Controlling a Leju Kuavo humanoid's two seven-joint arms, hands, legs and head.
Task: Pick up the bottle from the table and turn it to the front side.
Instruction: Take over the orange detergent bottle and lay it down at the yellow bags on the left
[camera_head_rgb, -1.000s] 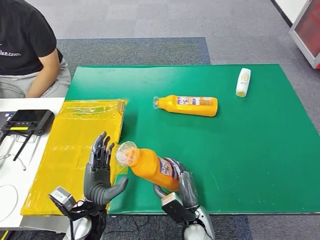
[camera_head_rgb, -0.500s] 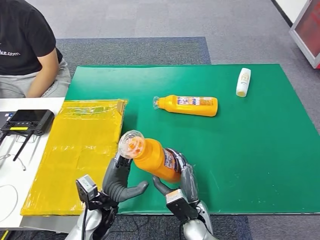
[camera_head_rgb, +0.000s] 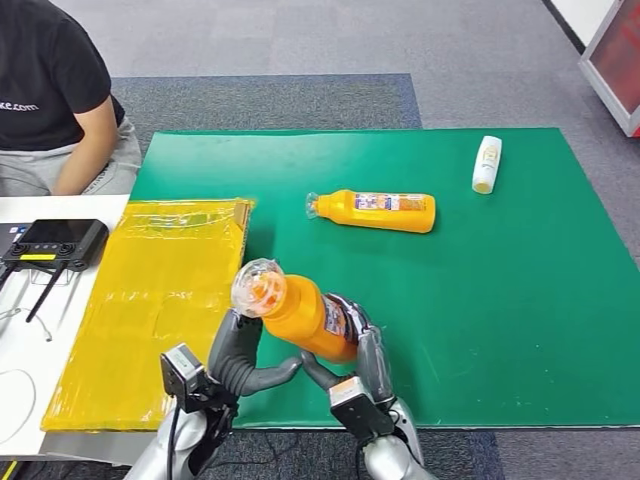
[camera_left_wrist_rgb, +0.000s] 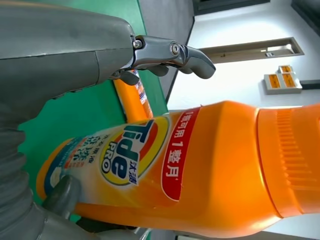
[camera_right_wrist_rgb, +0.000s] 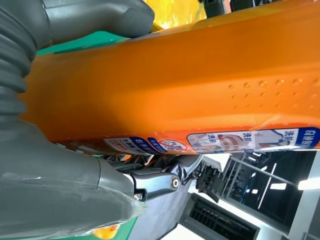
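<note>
Right hand (camera_head_rgb: 367, 362) grips the orange bottle (camera_head_rgb: 306, 318) by its base, lifted at lower centre of frame; left hand (camera_head_rgb: 240, 352) cups beneath its neck (contact unclear). Risk: the smooth bottle may slip during rotation onto the green mat (camera_head_rgb: 490, 300).

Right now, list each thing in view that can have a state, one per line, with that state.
Held orange bottle: lifted off the green mat, tilted, capped end toward the camera.
Right hand: fingers wrapped round the bottle's lower body.
Left hand: under the bottle's neck end; contact unclear.
Second orange bottle: lying on its side on the mat.
White bottle: lying on the mat.
Yellow bag: flat on the table.
</note>
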